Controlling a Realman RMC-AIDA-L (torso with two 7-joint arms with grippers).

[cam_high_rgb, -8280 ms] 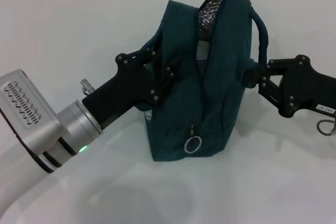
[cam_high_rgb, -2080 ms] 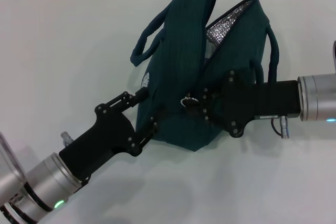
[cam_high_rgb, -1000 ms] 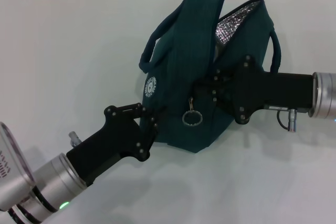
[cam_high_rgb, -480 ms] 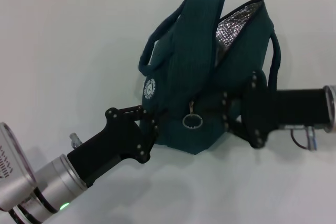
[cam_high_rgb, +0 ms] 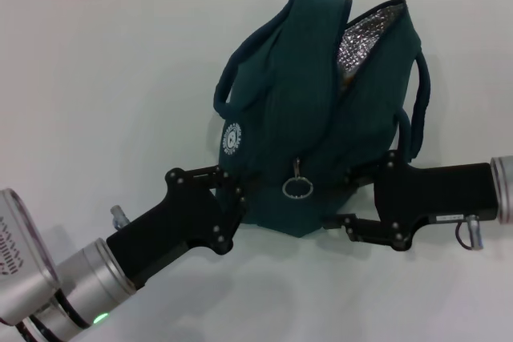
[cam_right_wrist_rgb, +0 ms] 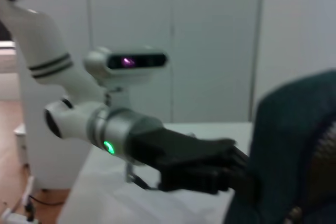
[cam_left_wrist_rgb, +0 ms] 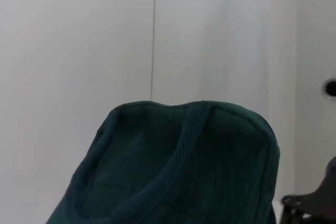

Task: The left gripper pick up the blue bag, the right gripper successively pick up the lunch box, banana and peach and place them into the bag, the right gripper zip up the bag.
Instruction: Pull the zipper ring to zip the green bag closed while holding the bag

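Jaws of left gripper [cam_high_rgb: 232,202] clamped blue bag [cam_high_rgb: 309,118] low; right gripper [cam_high_rgb: 357,206] jaws spread beside it above counter [cam_high_rgb: 104,78].

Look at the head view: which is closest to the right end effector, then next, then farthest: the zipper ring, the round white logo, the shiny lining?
From the right end effector:
1. Zipper ring, low on the blue bag, just beside it.
2. Round white logo, on the bag's left face.
3. Shiny lining, up in the open top.

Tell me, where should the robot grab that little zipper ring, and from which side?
Probably the ring pull itself: it hangs free on the front of the blue bag, facing the camera. The right end effector, low beside the bag, could come from the front.
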